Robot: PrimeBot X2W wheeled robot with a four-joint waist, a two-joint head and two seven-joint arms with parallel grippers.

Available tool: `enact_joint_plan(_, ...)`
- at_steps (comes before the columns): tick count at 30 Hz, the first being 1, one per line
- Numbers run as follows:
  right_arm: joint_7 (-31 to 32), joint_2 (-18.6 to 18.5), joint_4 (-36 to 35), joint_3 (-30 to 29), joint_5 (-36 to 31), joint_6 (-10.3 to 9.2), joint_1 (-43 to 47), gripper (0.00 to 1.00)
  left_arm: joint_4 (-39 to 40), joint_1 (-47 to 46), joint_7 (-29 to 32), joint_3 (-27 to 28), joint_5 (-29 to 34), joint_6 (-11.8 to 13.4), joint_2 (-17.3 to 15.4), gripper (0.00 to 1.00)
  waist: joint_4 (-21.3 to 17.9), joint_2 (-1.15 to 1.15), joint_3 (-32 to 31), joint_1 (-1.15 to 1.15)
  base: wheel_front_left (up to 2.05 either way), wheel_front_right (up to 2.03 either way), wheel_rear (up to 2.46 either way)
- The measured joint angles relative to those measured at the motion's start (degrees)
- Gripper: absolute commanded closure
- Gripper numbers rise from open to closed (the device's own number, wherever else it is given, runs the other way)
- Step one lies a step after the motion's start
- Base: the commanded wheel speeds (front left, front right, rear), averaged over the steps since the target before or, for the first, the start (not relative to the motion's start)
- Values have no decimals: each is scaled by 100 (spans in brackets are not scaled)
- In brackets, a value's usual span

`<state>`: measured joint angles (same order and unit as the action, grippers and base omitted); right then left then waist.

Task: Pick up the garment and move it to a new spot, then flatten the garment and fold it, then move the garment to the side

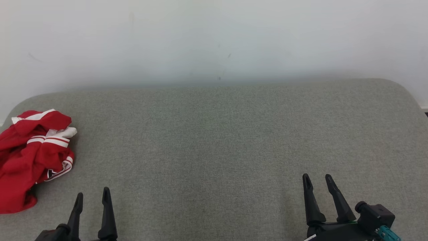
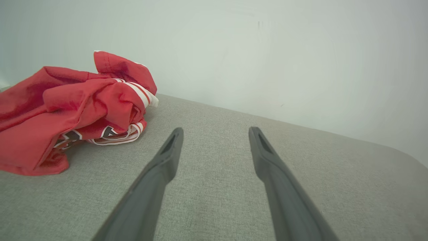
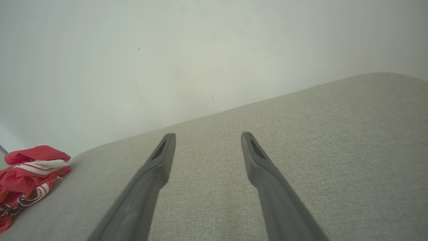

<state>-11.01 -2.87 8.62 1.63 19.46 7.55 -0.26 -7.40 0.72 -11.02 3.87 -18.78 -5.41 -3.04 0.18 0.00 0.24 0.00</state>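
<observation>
The garment is red with white stripes and lies crumpled in a heap at the far left of the grey fabric surface. The left wrist view shows the garment up close, left of my fingers, with dark lettering on one fold. It also appears as a small heap at the left edge of the right wrist view. My left gripper stands open near the front left, just right of the garment and apart from it. My right gripper stands open at the front right, nothing between its fingers.
A pale wall rises right behind the grey surface. The surface has rounded far corners. A wide stretch of bare grey fabric lies between the two grippers and the wall.
</observation>
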Motion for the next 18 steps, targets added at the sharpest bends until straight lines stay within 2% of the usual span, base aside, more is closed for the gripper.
enact_joint_plan(18, -214, -1, -89, 5, -751, 0, 61, 0, 83, 71, -209, 171, 884, -24, 1, 0, 14, 0, -47, 0, 0, 0, 0)
